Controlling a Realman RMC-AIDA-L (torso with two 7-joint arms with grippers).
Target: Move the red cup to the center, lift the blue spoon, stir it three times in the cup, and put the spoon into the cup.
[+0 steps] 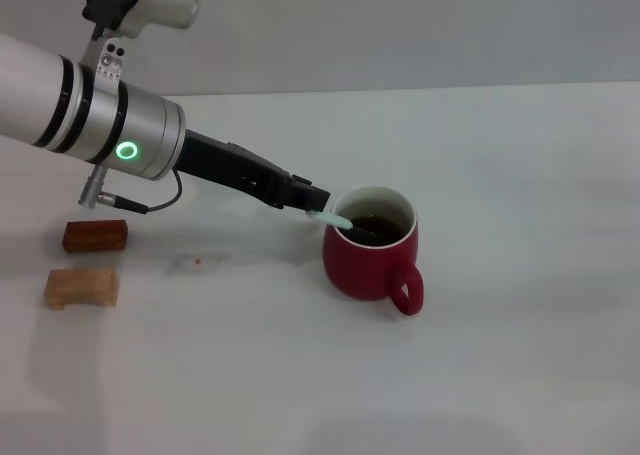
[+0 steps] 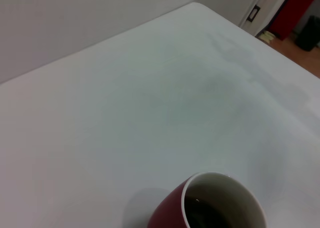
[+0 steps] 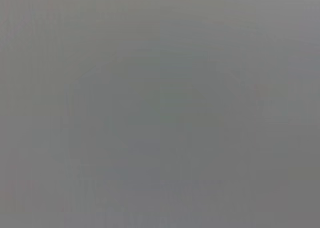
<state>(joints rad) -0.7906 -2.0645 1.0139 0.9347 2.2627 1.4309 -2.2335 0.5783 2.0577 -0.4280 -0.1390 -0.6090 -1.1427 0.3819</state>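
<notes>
Even soft light, perhaps slight blur.

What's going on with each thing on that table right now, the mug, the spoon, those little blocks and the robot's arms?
red cup: upright on the table, dark liquid inside, handle toward the camera.
blue spoon: being let go at its pale handle, slanting over the rim, bowl end down in the cup.
left gripper: at the cup's rim, opening to let go of the blue spoon.
right gripper: not in view.
two wooden blocks: lying flat, apart, untouched.
</notes>
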